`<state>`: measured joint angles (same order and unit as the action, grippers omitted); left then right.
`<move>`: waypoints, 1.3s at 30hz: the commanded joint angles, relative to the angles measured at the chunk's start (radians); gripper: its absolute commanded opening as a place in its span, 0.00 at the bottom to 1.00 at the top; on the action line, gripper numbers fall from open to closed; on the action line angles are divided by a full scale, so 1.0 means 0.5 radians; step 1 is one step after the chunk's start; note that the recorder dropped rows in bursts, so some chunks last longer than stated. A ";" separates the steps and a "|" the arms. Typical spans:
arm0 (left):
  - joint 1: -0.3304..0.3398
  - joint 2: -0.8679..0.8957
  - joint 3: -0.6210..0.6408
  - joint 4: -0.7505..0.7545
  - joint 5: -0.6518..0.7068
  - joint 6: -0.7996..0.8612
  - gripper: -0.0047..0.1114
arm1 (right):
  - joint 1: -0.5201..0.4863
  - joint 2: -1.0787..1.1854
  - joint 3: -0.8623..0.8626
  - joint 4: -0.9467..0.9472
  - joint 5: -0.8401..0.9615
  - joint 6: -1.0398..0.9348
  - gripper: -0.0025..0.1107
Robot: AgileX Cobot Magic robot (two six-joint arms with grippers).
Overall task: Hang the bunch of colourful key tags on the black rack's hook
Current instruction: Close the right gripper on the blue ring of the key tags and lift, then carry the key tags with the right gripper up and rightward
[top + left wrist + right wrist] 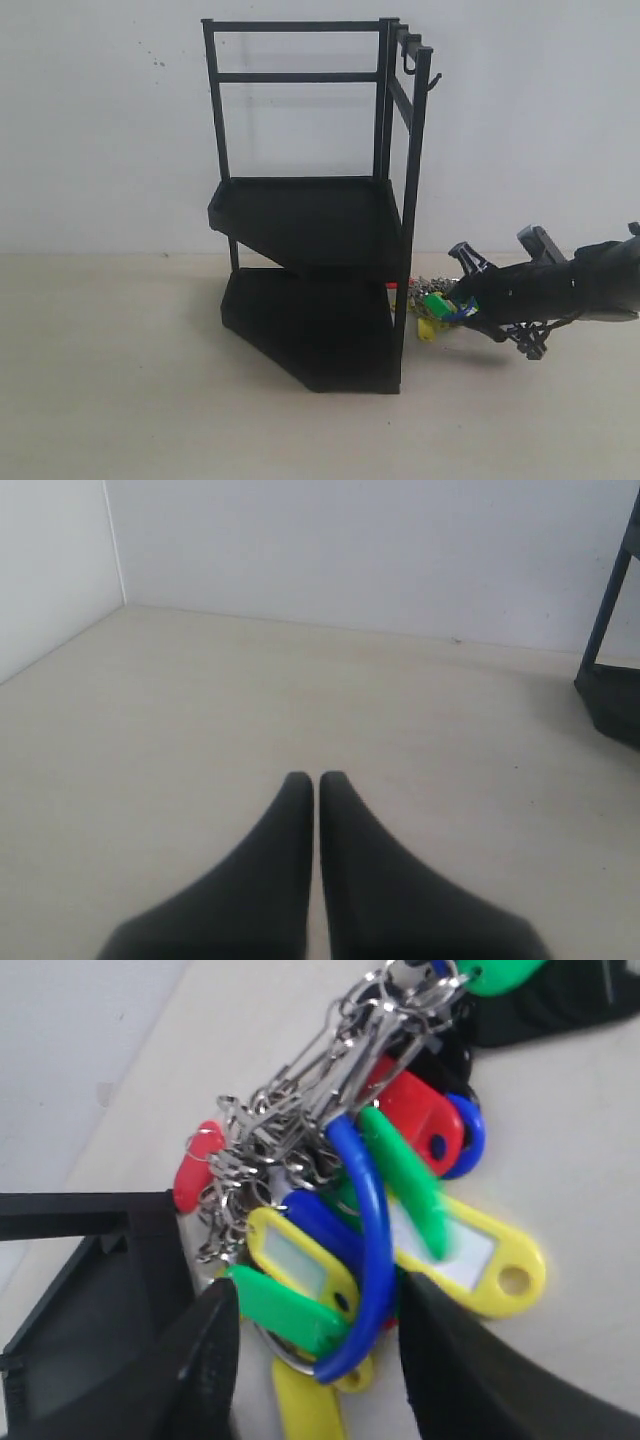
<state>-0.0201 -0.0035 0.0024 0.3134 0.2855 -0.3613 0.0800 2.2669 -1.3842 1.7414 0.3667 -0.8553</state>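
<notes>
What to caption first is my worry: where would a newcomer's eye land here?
On the tall black rack in the middle of the exterior view, its hook near the top bare. Next, the bright key tags at the rack's right foot, with the right gripper reaching in around them. The left gripper is shut, holding nothing.

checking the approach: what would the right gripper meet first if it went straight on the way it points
The right gripper would meet the colourful key tag bunch first; it lies between the fingers. Past that, probably the black rack, depth unclear.
</notes>
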 commanded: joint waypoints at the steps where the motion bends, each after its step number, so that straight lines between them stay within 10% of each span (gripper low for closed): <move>1: -0.002 0.007 -0.005 -0.005 -0.008 0.006 0.08 | -0.003 0.095 -0.047 0.006 0.039 -0.014 0.45; 7: -0.002 0.007 -0.005 -0.005 -0.008 0.006 0.08 | -0.003 0.138 -0.128 0.006 0.063 -0.014 0.44; 12: -0.002 0.007 -0.005 -0.005 -0.008 0.006 0.08 | -0.003 0.138 -0.128 0.006 -0.066 -0.081 0.18; 24: -0.002 0.007 -0.005 -0.005 -0.008 0.006 0.08 | -0.003 -0.067 -0.124 -0.245 0.072 -0.193 0.02; 31: -0.002 0.007 -0.005 -0.005 -0.008 0.006 0.08 | -0.024 -0.677 0.115 -0.933 -0.082 -0.122 0.02; 39: -0.002 0.007 -0.005 -0.005 -0.008 0.006 0.08 | -0.354 -1.308 0.222 -2.094 0.577 0.439 0.02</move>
<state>-0.0201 -0.0035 0.0024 0.3134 0.2855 -0.3613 -0.0706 1.6844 -1.2728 0.8160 0.5638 -0.6816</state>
